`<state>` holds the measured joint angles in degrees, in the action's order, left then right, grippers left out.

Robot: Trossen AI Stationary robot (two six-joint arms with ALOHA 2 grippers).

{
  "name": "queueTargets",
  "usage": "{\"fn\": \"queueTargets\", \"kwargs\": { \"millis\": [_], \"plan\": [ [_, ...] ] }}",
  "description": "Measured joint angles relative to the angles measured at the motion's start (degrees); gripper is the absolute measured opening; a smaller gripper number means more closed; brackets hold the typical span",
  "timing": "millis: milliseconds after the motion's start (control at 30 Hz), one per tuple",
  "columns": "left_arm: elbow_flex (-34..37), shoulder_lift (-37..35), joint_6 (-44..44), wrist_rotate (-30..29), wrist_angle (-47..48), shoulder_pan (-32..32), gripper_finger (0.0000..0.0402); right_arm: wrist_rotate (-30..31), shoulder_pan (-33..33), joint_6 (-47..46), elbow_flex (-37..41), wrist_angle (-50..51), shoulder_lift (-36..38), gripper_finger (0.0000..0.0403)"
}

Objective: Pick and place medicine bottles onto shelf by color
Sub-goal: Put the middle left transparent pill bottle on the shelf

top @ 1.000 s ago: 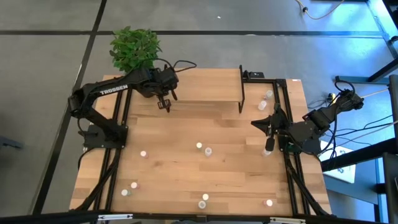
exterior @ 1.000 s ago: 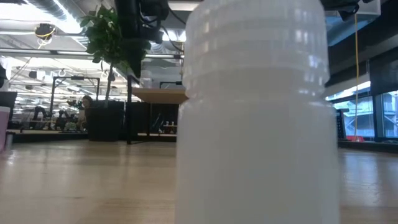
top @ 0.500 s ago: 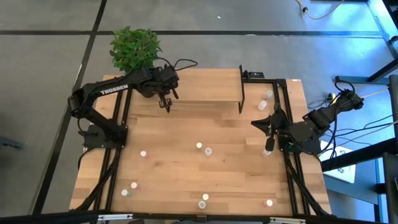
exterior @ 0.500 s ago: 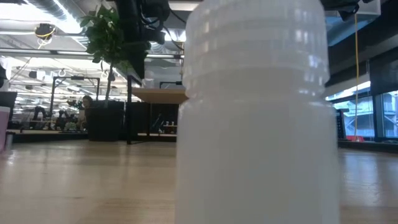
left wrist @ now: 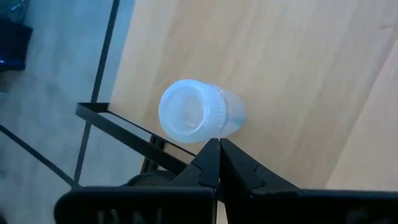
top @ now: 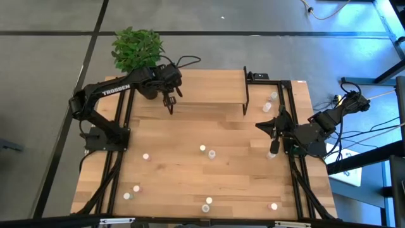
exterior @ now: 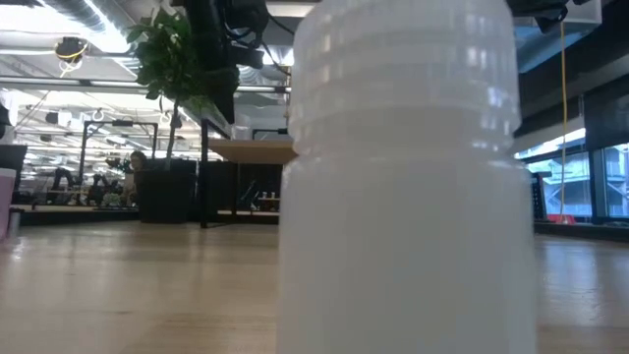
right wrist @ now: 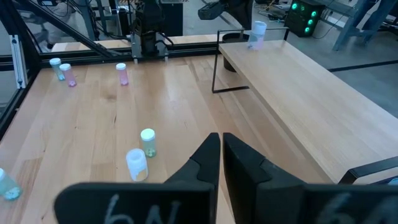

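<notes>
My left gripper (top: pixel 169 102) is shut, above the left end of the light-wood shelf (top: pixel 209 85). A white-capped bottle (left wrist: pixel 193 113) stands on that end of the shelf (left wrist: pixel 286 68), just past my fingertips (left wrist: pixel 219 144). It also shows in the right wrist view (right wrist: pixel 257 34), apart from the left gripper (right wrist: pixel 214 9). My right gripper (top: pixel 266 126) is shut and empty above the table's right side. Several small bottles stand on the table, among them a pink-capped one (top: pixel 146 156) and a white one (top: pixel 212 154).
A potted plant (top: pixel 136 47) stands off the far left corner. Two bottles (top: pixel 270 101) stand right of the shelf, and others (top: pixel 207 204) stand near the front edge. A whitish bottle (exterior: pixel 408 177) fills the low view. The shelf's black frame (top: pixel 245 92) stands at its right end.
My left gripper has gone a little toward the table's far edge, over the shelf's left end.
</notes>
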<state>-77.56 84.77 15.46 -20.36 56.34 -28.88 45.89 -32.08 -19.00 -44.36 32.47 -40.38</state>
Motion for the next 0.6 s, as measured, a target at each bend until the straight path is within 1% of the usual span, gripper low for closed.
{"fn": "queueTargets", "kwargs": {
  "millis": [133,367,500,600],
  "plan": [
    [0.0,0.0,-0.6,0.0,0.6,0.6,0.0000,0.0,0.0,0.0,0.0,0.0,0.0,0.0023],
    [0.0,0.0,-3.9,0.1,3.7,4.1,0.0000,0.0,0.0,0.0,0.0,0.0,0.0,0.0023],
    [0.0,0.0,-4.6,0.3,3.2,4.7,0.0000,0.0,0.0,0.0,0.0,0.0,0.0,0.0023],
    [0.0,0.4,-6.1,1.9,2.5,4.7,0.0000,0.0,0.0,0.0,0.0,0.0,0.0,0.0023]
  ]
}}
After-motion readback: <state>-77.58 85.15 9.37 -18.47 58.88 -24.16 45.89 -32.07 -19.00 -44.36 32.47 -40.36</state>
